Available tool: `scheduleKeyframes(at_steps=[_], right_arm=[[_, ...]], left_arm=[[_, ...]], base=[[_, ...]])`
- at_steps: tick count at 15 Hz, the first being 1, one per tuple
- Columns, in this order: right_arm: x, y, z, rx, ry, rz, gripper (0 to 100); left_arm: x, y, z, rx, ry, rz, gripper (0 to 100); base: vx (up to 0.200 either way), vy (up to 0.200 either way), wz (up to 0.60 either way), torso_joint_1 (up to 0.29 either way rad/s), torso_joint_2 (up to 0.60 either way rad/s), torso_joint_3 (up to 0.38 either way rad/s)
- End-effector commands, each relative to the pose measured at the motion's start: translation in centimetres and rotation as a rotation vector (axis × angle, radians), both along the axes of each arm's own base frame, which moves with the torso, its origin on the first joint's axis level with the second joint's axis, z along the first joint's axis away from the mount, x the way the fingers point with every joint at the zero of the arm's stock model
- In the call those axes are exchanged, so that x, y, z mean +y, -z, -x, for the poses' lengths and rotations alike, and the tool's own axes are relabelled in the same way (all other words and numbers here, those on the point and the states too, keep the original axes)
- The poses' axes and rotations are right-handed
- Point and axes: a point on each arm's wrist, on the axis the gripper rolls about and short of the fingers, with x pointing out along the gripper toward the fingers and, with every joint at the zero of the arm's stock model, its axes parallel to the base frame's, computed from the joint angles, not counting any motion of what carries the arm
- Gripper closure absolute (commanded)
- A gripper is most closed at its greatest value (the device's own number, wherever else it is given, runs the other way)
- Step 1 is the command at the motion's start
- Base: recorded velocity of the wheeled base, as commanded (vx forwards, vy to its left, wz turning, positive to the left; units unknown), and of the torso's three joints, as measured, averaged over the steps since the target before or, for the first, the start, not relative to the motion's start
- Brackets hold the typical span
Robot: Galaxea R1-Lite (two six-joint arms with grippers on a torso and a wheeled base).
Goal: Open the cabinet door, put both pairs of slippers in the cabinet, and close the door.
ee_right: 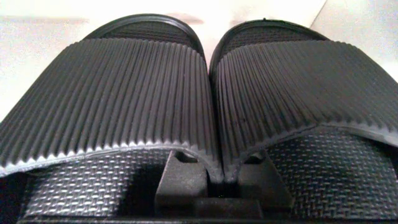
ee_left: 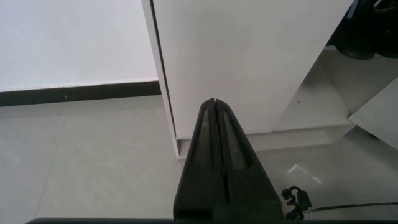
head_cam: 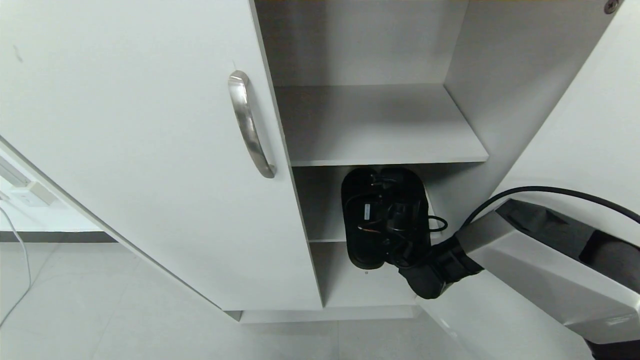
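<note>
A pair of black slippers [head_cam: 382, 215] lies side by side at the mouth of the white cabinet's lower compartment, toes pointing in and heels overhanging the lower shelf edge [head_cam: 327, 241]. My right gripper [head_cam: 402, 252] is at the heel end, shut on the pair. In the right wrist view its fingers [ee_right: 180, 180] pinch the touching inner sides of the ribbed slippers [ee_right: 124, 99], just under the straps. Whether the soles rest on the shelf I cannot tell. My left gripper [ee_left: 214, 102] is shut and holds nothing, low over the floor facing the cabinet's base.
The cabinet's left door [head_cam: 150, 150] is closed, with a curved metal handle [head_cam: 250, 125]. The right door [head_cam: 595, 130] stands open beside my right arm. A bare shelf [head_cam: 375, 125] lies above the slippers. Grey tiled floor [head_cam: 100, 320] spreads to the left, with a thin cable [head_cam: 20, 260].
</note>
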Motion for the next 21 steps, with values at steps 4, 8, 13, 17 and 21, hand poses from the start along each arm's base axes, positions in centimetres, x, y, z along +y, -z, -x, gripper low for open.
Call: scheduleKeyframes(at_steps=[4, 8, 13, 17, 21], right_arm=[[-0.1, -0.7, -2.4, -0.039, 0.019, -0.025, 100], [0.3, -1.7, -3.1, -0.04, 0.019, -0.025, 100], [1.0, -1.2, -4.0, -0.021, 0.019, -0.012, 100], [1.1, -1.1, -4.4, -0.017, 0.022, -0.009, 100], [1.0, -0.6, -4.6, -0.01, 0.026, -0.004, 100]], left_arm=[[0.0, 0.0, 0.0, 0.002, 0.0, -0.001, 100], [0.0, 0.0, 0.0, 0.002, 0.0, 0.0, 100], [0.0, 0.0, 0.0, 0.002, 0.0, 0.0, 100], [0.0, 0.0, 0.0, 0.002, 0.0, 0.0, 100], [0.0, 0.0, 0.0, 0.002, 0.0, 0.0, 100]], base=[[0.0, 0.0, 0.0, 0.0, 0.0, 0.0], [0.0, 0.0, 0.0, 0.0, 0.0, 0.0], [0.0, 0.0, 0.0, 0.0, 0.0, 0.0], [0.0, 0.0, 0.0, 0.0, 0.0, 0.0], [0.0, 0.0, 0.0, 0.0, 0.0, 0.0]])
